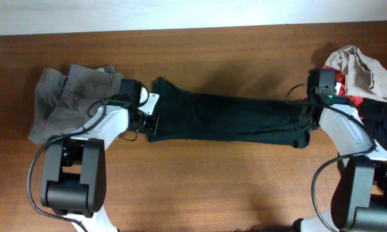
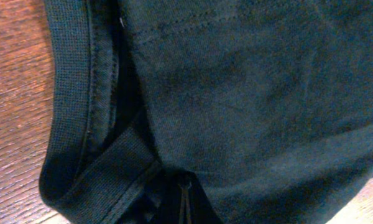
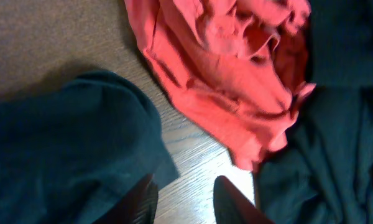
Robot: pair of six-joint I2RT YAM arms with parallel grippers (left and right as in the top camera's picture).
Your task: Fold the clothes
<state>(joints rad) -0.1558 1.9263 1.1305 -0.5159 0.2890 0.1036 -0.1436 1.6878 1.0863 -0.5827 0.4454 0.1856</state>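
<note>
Shirt: black T-shirt (image 1: 226, 116) lies as a long, narrow band across the centre of the table (image 1: 213, 51), running 9 to 3 o'clock.
Markings: ribbed collar band (image 2: 68, 93) with double stitching; a pale speck by the seam is too small to read.
Left: left gripper (image 1: 146, 120) is clamped tight on the shirt's 9 o'clock end.
Right: right gripper (image 3: 185, 202) has its jaws apart with bare wood between them; the shirt edge lies below the fingers.
Others: grey trousers (image 1: 68, 96) at 9 o'clock; red piece (image 3: 224, 81) and beige piece (image 1: 358, 67) heaped at 2 o'clock.

The left arm (image 1: 106, 122) and right arm (image 1: 348, 132) have white links between blocky dark grey joints, with black cables (image 1: 31, 177) looping alongside. A green light (image 1: 329, 98) glows on the right wrist; the right hand (image 3: 186, 198) has dark, rounded fingers (image 3: 235, 202).
</note>
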